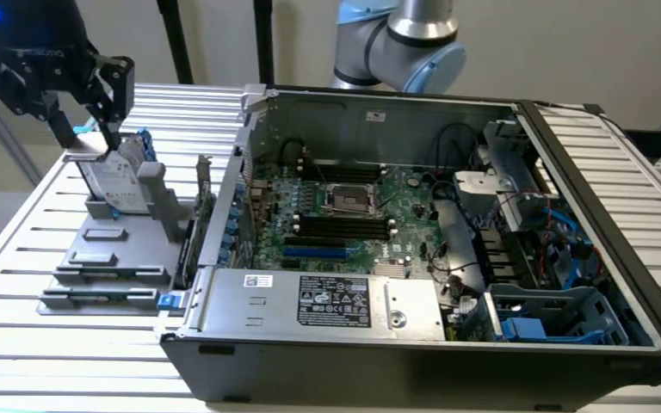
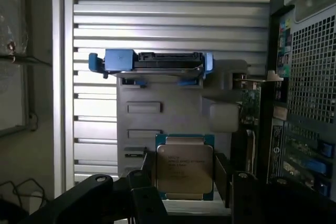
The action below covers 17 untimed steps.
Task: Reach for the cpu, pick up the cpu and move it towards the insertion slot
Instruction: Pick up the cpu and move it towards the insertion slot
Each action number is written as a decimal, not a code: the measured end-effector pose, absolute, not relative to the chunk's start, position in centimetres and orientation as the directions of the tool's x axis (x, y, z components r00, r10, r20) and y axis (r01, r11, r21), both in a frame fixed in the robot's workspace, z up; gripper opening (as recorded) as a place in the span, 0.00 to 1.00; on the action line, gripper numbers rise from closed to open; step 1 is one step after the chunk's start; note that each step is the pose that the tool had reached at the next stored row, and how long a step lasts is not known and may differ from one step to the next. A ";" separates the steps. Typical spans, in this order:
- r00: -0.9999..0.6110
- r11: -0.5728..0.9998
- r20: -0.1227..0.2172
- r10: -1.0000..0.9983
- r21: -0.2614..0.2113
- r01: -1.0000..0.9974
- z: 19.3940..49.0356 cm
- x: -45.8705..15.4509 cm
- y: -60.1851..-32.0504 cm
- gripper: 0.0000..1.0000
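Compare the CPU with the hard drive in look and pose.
The CPU is a small metal-topped square; the hard drive is larger, with a white label. The CPU sits between the tool's fingers, while the hard drive stands upright in the grey tray.

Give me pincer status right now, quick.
Pincer: closed on the cpu, one finger on either side, held above the grey tray beside the open computer case.

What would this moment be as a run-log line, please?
gripper: closed on square silver-topped chip | place: above grey plastic parts tray | insertion: not yet done
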<state>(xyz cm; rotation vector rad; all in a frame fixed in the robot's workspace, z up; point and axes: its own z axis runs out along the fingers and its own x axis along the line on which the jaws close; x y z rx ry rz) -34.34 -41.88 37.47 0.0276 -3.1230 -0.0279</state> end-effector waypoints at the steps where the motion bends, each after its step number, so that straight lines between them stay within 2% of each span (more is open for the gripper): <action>1: -1.000 1.000 0.019 -0.018 0.018 -0.017 37.9 -33.9 -41.9 0.54; 9: -1.000 1.000 0.025 -0.018 0.018 -0.017 40.1 -30.2 -41.9 0.54; 17: -0.999 1.000 0.026 -0.018 0.025 -0.017 40.9 -26.6 -41.9 0.54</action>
